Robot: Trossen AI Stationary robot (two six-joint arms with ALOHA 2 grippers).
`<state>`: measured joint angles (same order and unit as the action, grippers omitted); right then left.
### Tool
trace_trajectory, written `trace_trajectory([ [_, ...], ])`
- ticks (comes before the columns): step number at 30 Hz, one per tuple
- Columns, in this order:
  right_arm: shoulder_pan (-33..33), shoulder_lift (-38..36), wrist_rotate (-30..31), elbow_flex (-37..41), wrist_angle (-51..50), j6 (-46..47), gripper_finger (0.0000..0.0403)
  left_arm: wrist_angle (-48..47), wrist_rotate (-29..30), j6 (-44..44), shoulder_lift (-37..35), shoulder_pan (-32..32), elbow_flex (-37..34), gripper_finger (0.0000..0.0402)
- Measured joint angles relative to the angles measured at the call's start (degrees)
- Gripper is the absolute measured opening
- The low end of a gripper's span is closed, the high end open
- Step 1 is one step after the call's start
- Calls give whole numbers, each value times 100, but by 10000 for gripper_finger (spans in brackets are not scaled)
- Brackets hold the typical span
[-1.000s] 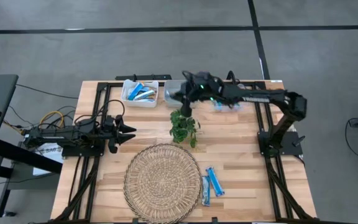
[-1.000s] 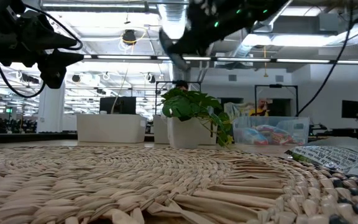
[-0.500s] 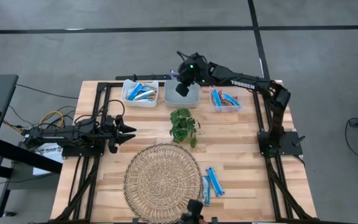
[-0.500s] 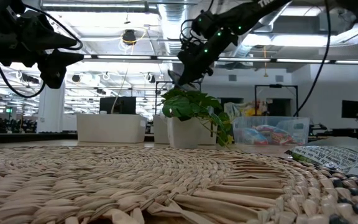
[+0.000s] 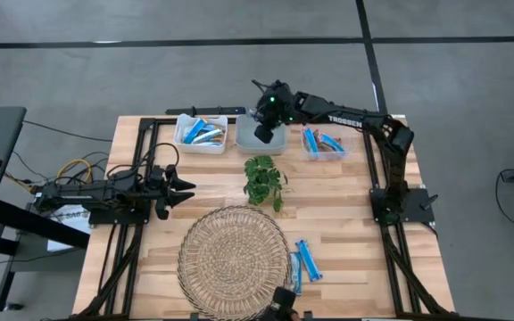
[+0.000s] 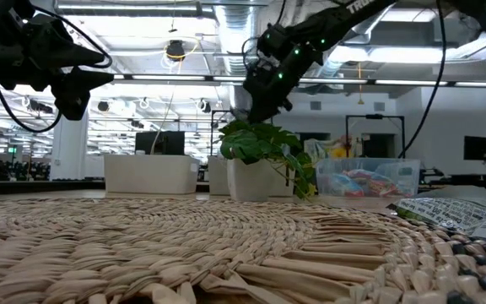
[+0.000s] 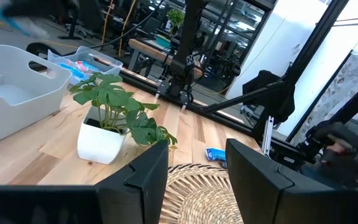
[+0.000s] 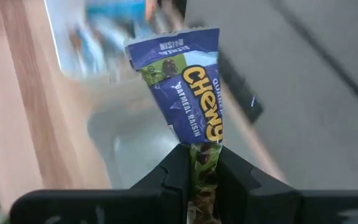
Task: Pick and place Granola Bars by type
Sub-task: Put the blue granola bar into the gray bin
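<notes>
My right gripper (image 5: 263, 133) hovers over the grey middle bin (image 5: 276, 143) at the table's far edge, shut on a blue "Chewy" granola bar (image 8: 188, 81). In the low view it (image 6: 256, 103) hangs above the plant (image 6: 260, 143). More bars lie in the white bin (image 5: 200, 134), in the clear bin (image 5: 324, 142), and flat on the table (image 5: 303, 262) by the woven mat (image 5: 233, 259). My left gripper (image 5: 184, 186) waits open near the table's left side, its fingers (image 7: 149, 177) apart in the left wrist view. My right gripper pinches the bar between its two fingers (image 8: 174, 177) by one end of the wrapper (image 8: 199, 155). The rest of the bar sticks out past the fingertips, lifted clear over the grey bin. The gripper hides most of the bar in the high view.
The small potted plant (image 5: 264, 180) stands just on the near side of the grey bin, under the right arm's reach. The woven mat fills the near middle of the table. Black frame rails (image 5: 382, 192) run along both sides.
My right gripper has carried the bar from above the plant toward the table's far edge and now stands over the grey bin, still shut on the bar. The arm has swung its forearm toward the far edge with it.
</notes>
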<state>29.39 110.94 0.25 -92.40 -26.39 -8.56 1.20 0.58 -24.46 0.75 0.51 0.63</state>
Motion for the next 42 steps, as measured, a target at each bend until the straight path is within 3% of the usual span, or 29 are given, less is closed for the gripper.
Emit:
trace_trajectory([
  [13,41,382,440,15,-926,-276,67,0,4,-1,0,0,2,153],
  [24,65,378,359,11,-947,-338,204,0,7,0,0,0,0,153],
  [30,26,-20,-883,11,-967,348,246,0,4,0,-1,0,0,153],
  [42,-330,-992,-4113,11,-2123,1022,249,0,3,0,-2,0,2,153],
])
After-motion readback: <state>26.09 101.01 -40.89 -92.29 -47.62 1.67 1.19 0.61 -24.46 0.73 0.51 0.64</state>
